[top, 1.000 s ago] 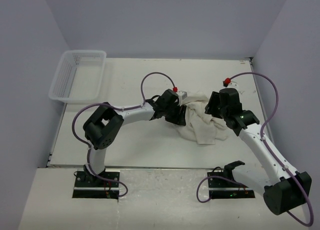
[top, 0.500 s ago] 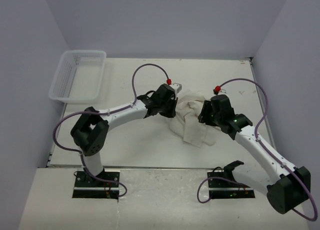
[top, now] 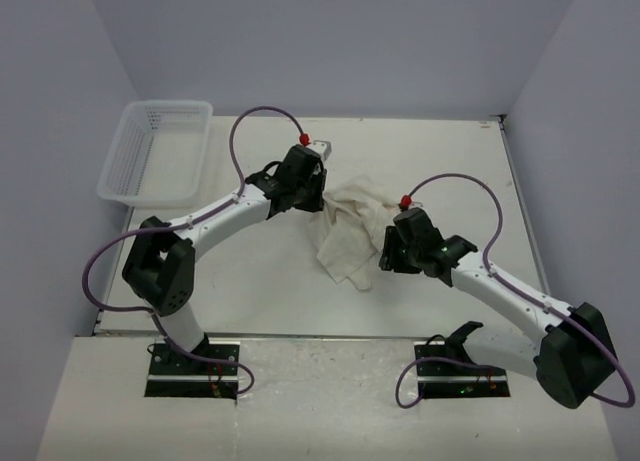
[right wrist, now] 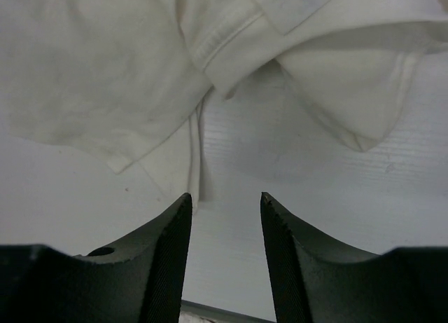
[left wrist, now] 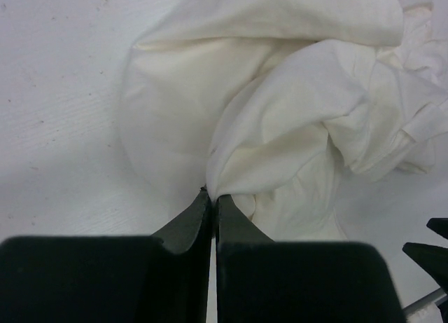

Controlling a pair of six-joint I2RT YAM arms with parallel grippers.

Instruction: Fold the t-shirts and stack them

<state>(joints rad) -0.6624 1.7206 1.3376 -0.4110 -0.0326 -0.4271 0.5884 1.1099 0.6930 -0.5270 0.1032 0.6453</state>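
The crumpled white t-shirt (top: 348,231) lies in the middle of the table (top: 250,281). Our left gripper (left wrist: 212,197), at its 10 o'clock, is pinched on a fold. Our right gripper (right wrist: 224,207), at 4 o'clock, hangs apart. We should grab the loose edge there, then spread the cloth flat.

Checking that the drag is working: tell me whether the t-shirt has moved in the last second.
Yes. The t-shirt has slid left across the table, closer to the basket, pinched in the shut left gripper.
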